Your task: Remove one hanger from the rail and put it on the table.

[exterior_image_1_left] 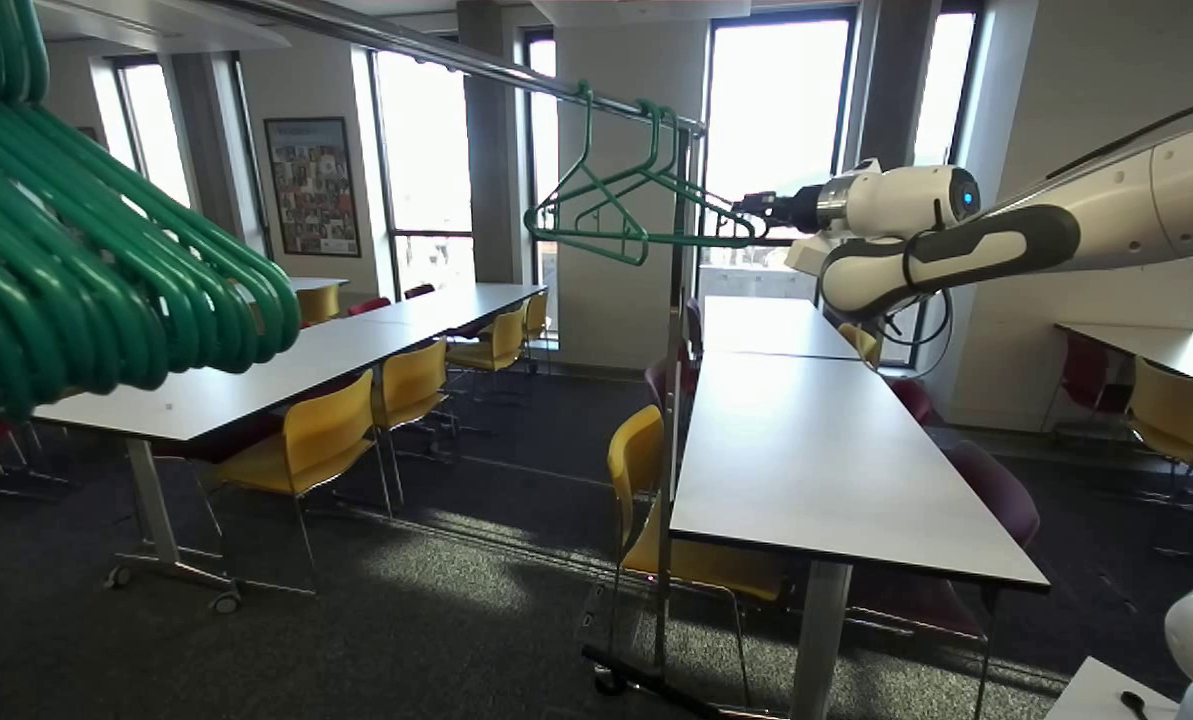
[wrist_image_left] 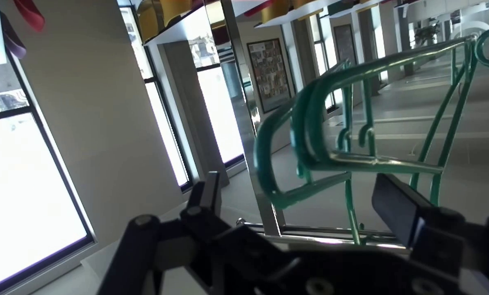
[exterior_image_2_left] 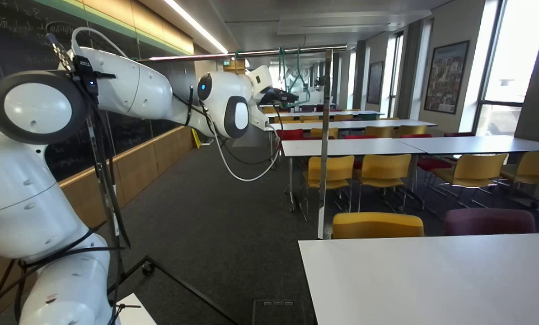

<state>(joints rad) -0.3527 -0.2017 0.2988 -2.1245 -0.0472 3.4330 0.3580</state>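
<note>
Several teal-green hangers hang near the end of the rail [exterior_image_1_left: 436, 50]; a hanger [exterior_image_1_left: 588, 130] shows there in an exterior view. The rail also shows in an exterior view [exterior_image_2_left: 269, 53]. My gripper [exterior_image_1_left: 751, 207] is at the hangers' near lower corners; it also shows in an exterior view [exterior_image_2_left: 287, 96]. In the wrist view, which stands upside down, the gripper [wrist_image_left: 297, 180] is open. A hanger corner [wrist_image_left: 262, 164] and other corners lie between and beyond the fingers, not clamped. The rail [wrist_image_left: 322, 239] is partly hidden by the gripper. The white table [exterior_image_1_left: 826, 450] stands below; it also shows in an exterior view [exterior_image_2_left: 432, 280].
A dense bunch of green hangers [exterior_image_1_left: 106, 260] hangs close to the camera at left. The rack's upright [exterior_image_1_left: 674, 400] stands beside the table and close to the hangers. A yellow chair [exterior_image_1_left: 636, 460] and purple chairs [exterior_image_1_left: 991, 490] flank the table. Another white table [exterior_image_1_left: 286, 370] has yellow chairs.
</note>
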